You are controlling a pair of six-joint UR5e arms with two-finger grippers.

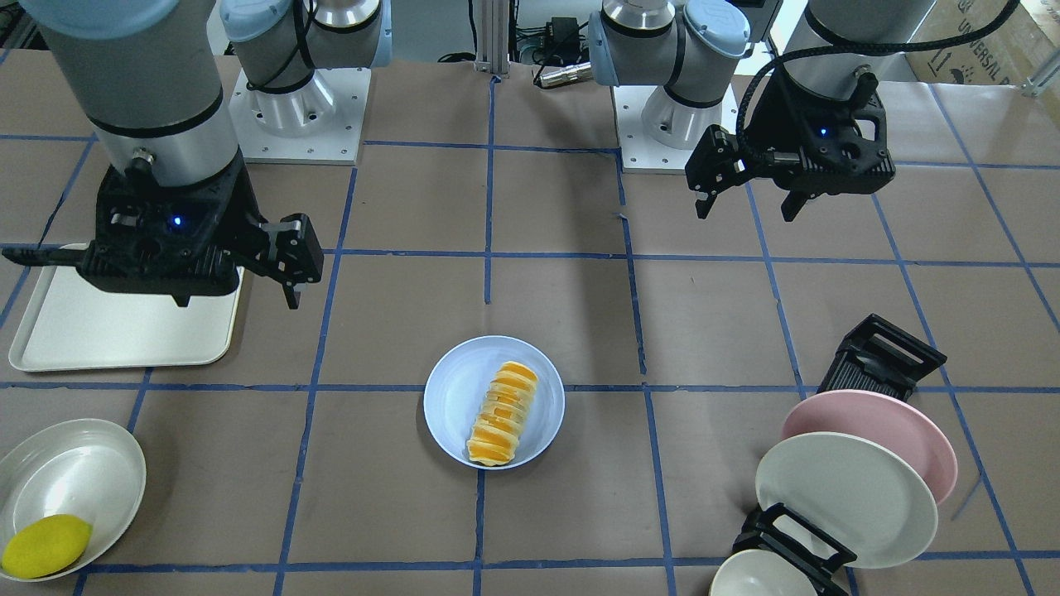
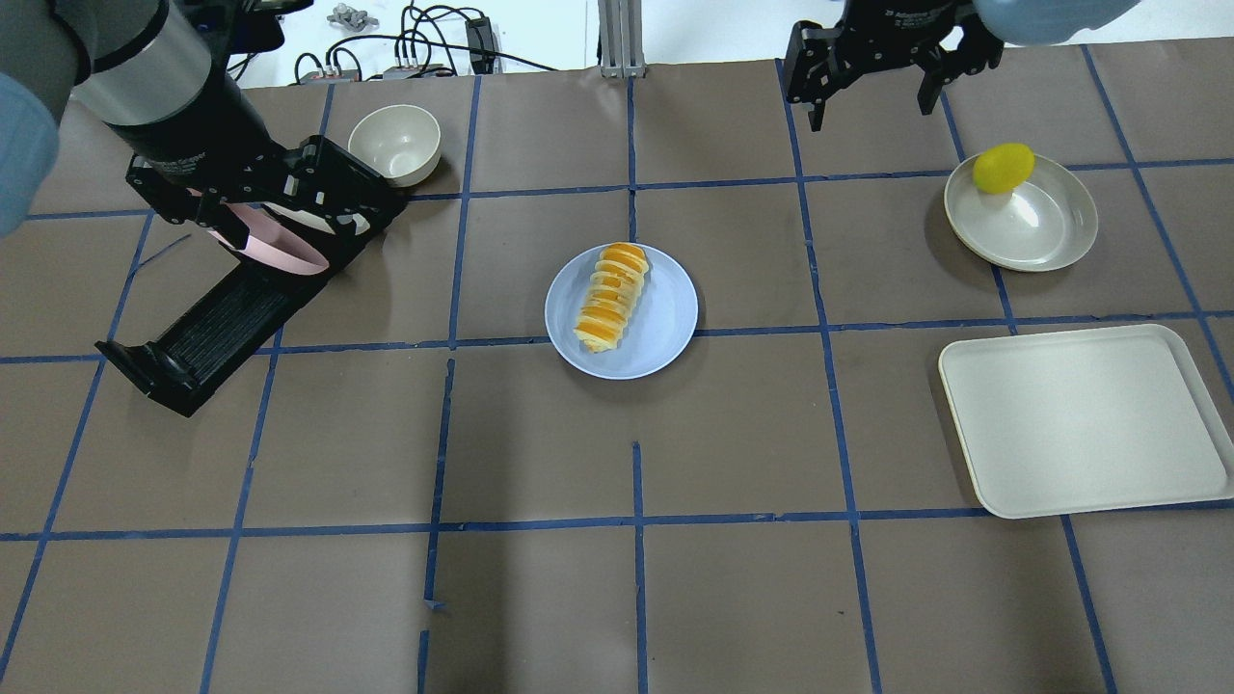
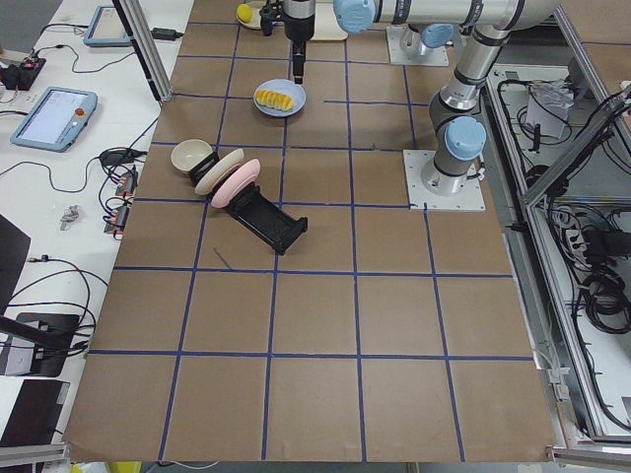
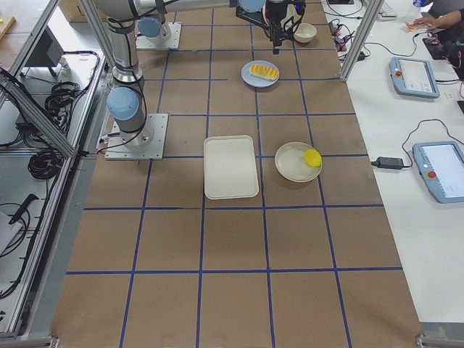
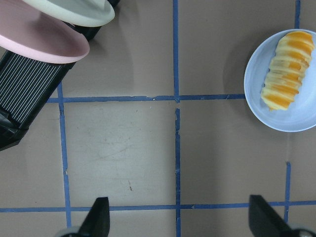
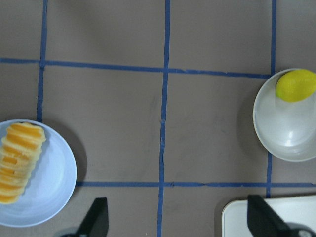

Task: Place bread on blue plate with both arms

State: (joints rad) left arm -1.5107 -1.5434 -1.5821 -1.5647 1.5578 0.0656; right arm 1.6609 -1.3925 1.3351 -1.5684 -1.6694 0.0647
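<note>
The bread [image 1: 503,414], a ridged orange and cream loaf, lies lengthwise on the blue plate [image 1: 460,397] near the table's middle. It also shows in the overhead view [image 2: 610,297] on the plate [image 2: 667,318]. My left gripper [image 1: 745,211] is open and empty, held high near its base, well away from the plate. Its wrist view shows the bread [image 5: 286,76] at the upper right and open fingertips [image 5: 101,217]. My right gripper [image 1: 236,298] is open and empty, raised above the tray. Its wrist view shows the bread [image 6: 17,160] at the lower left.
A cream tray [image 1: 124,331] lies under the right arm. A white bowl [image 1: 70,472] holds a yellow lemon [image 1: 45,546]. A black dish rack [image 1: 882,356] carries a pink plate [image 1: 878,430] and a white plate [image 1: 845,497], with a cream bowl [image 1: 762,579] beside it.
</note>
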